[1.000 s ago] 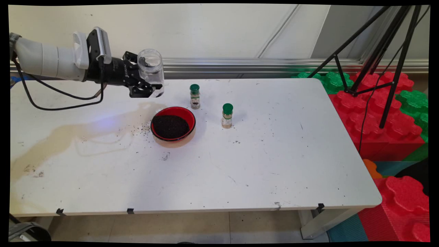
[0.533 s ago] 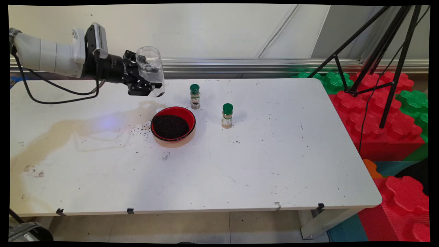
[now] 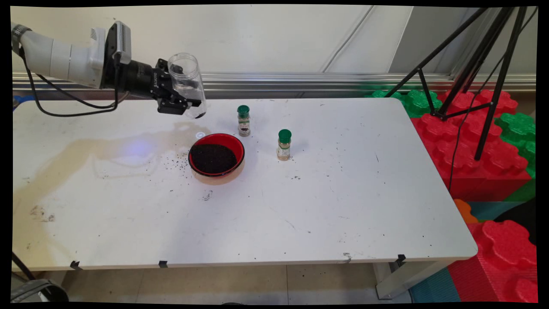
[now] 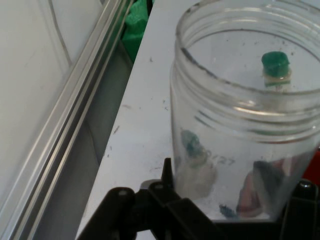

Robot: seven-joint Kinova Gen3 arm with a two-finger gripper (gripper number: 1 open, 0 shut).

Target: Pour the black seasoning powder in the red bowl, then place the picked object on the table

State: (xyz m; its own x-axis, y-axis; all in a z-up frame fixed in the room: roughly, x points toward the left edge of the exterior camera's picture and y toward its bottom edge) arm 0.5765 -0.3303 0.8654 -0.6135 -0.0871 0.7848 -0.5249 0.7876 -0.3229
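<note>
My gripper [image 3: 185, 102] is shut on a clear plastic jar [image 3: 186, 81], held in the air above the table's far left part, mouth up and slightly tilted. The jar [image 4: 245, 110] fills the right half of the hand view and holds only a few dark specks at its bottom. Below and to the right of it stands a red bowl [image 3: 216, 157] full of dark grains. Two small spice bottles with green caps stand to the right: one [image 3: 243, 120] behind the bowl, the other [image 3: 284, 144] further right. Both green-capped bottles show through the jar.
Dark grains lie scattered on the white table [image 3: 343, 193] around the bowl, and my arm's tan shadow [image 3: 64, 171] spreads over its left part. A black tripod [image 3: 480, 77] and red and green foam blocks [image 3: 480, 141] stand off the table's right side.
The gripper with the jar has shifted slightly left, and the jar now tilts a little. Nothing on the table has moved.
</note>
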